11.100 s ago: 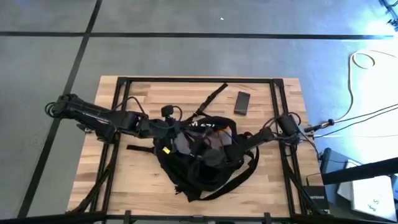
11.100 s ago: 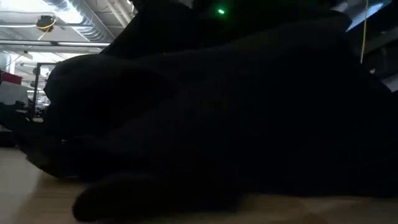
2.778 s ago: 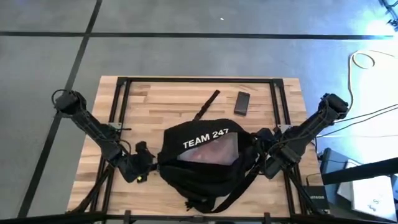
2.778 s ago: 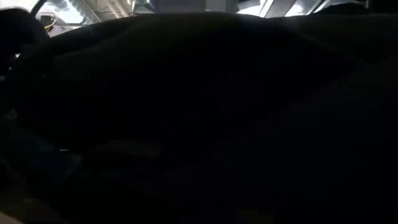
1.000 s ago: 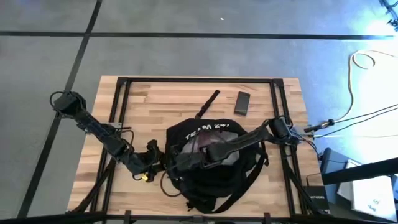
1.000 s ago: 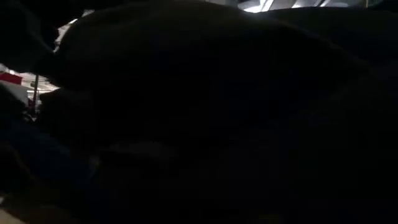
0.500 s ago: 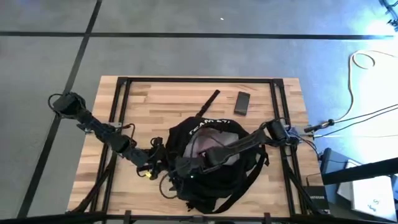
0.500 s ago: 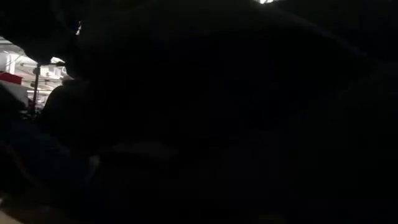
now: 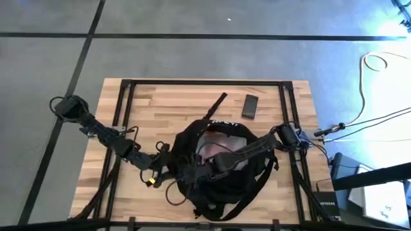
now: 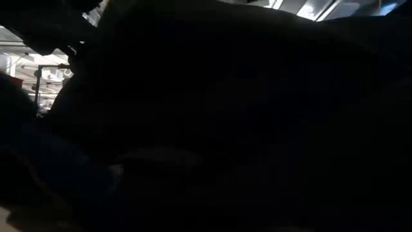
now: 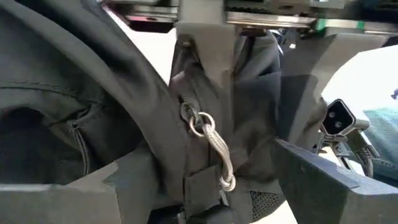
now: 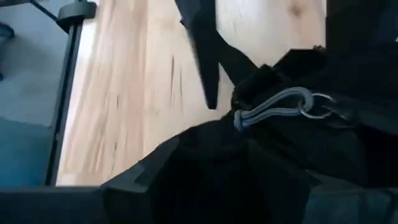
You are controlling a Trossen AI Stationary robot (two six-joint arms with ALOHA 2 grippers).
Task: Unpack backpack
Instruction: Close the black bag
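**Q:** High view first: why does everything sit the way it does?

**A:** Largest thing is the desk point(image 9: 141, 109), pale wood filling the middle of the frame. One backpack point(image 9: 221, 186) lies slumped at its lower centre, mouth turned toward the upper edge, so the pale lining shows. My reading is that both arms are working at the opening. The left end effector point(image 9: 168, 159) reaches in from the left of the frame and meets the bag's left rim. The right end effector point(image 9: 192, 172) comes across the top of the bag from the right and ends near that same rim.

**Q:** Are they gripping?

**A:** In the left wrist view the left one's fingers stand apart on either side of a fabric fold point(image 11: 205, 106) carrying a zip pull point(image 11: 208, 140); not clamped, as far as I can judge. In the right wrist view the right one's fingers hover over black fabric beside a cord pull point(image 12: 277, 104); closed or apart, I cannot tell.

**Q:** Counts?

**A:** One desk, one backpack, two arms. One loose strap point(image 9: 215, 106) and one small dark flat device point(image 9: 250, 106) lie on bare wood above the bag. Low view is blocked by dark fabric.
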